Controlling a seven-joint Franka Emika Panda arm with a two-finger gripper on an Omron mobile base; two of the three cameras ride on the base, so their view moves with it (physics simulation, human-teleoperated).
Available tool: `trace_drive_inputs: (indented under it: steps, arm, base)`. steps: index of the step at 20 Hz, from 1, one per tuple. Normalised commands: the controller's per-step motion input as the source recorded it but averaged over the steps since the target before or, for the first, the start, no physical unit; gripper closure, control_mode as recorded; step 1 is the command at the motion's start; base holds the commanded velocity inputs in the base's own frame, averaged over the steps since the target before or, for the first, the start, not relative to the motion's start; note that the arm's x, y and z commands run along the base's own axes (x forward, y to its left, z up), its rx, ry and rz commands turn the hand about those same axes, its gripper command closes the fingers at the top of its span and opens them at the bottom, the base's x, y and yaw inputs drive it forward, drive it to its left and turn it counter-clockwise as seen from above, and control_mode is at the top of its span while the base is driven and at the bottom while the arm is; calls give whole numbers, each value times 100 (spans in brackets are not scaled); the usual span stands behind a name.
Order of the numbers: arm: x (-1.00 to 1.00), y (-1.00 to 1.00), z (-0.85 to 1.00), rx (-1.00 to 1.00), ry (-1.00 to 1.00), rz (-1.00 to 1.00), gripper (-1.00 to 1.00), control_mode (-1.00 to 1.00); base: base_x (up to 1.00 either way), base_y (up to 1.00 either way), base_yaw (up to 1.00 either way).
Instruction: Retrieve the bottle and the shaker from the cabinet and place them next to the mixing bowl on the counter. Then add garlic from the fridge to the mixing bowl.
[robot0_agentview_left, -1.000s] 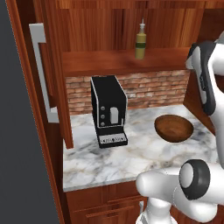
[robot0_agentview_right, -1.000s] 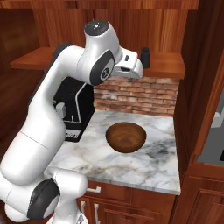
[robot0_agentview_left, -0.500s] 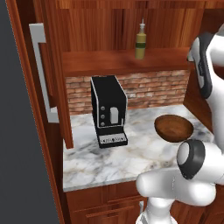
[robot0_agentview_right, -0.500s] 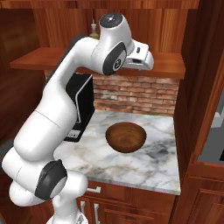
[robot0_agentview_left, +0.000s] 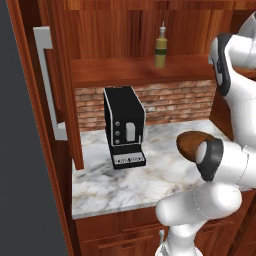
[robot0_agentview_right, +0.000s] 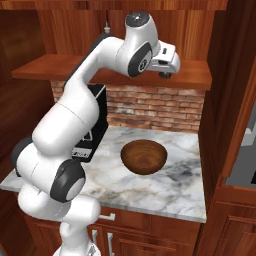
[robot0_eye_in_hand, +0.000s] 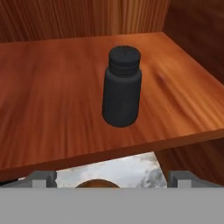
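Observation:
A dark, capped shaker (robot0_eye_in_hand: 122, 87) stands upright on the wooden cabinet shelf (robot0_eye_in_hand: 48, 96), near its right end. My gripper (robot0_eye_in_hand: 112, 178) hovers at the shelf's front edge, facing the shaker and short of it, open, its fingertips (robot0_eye_in_hand: 43, 177) wide apart with nothing between them. In the right base view the gripper (robot0_agentview_right: 165, 74) hangs at the shelf's right end, above the brown mixing bowl (robot0_agentview_right: 144, 156). An olive-yellow bottle (robot0_agentview_left: 160, 47) stands upright further left on the shelf (robot0_agentview_left: 125, 70). The bowl (robot0_agentview_left: 190, 142) is partly hidden by my arm.
A black coffee machine (robot0_agentview_left: 124, 127) stands on the marble counter (robot0_agentview_left: 115, 185) against the brick wall. An open cabinet door with a grey handle (robot0_agentview_left: 47, 85) juts out at the left. A wooden side wall (robot0_agentview_right: 222, 100) closes the counter's right side.
The arm has folded upward and the hand has shifted a little right and up along the shelf front. Bottle, bowl and coffee machine have not moved.

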Motion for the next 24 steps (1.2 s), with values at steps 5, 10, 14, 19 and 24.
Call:
trace_drive_inputs:
  steps: [5,10,14,19,24]
  arm:
    - [55,-11,0,0,-4,0,-100,-100]
    - [36,-29,0,0,-8,0,-100,-100]
    - [20,-31,-3,0,-6,0,-100,-100]
    - [8,-4,-1,0,-1,0,-100,-100]
    - [6,0,0,0,0,0,-100,-100]
  base:
    - [0,0,0]
    - [0,0,0]
    - [0,0,0]
    - [0,0,0]
    - [0,0,0]
